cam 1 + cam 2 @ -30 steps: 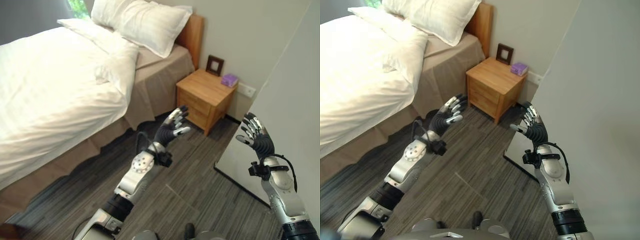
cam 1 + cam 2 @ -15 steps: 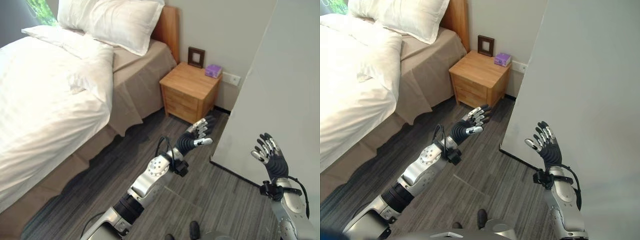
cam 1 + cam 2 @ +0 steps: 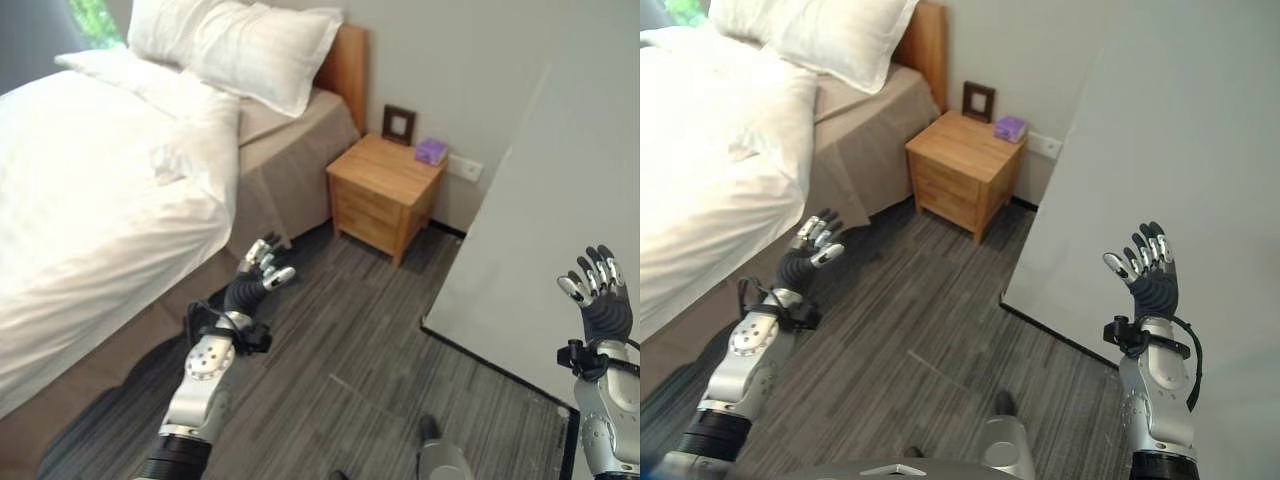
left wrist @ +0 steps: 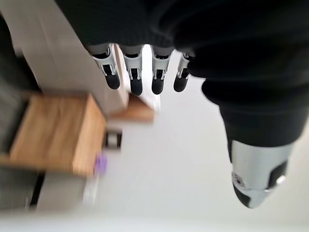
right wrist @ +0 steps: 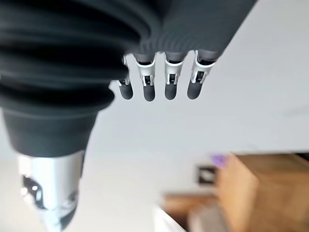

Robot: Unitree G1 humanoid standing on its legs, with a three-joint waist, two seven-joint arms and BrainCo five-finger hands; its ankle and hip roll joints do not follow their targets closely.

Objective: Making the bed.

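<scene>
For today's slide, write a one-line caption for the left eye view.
Open left hand reaches toward the bed; open right hand is raised by the wall.

Bedroom: a bed (image 3: 100, 200) with white duvet, pillows (image 3: 250, 50) against a wooden headboard (image 3: 348, 62). Just beside the bed stood a wooden nightstand (image 3: 385, 195) carrying a picture frame (image 3: 398, 124) and small purple box (image 3: 431, 151); grey plank floor (image 3: 350, 330).

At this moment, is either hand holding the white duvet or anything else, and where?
Nothing is held. The left hand is open in the air beside the bed, and the right hand is open, raised near the grey wall.
</scene>
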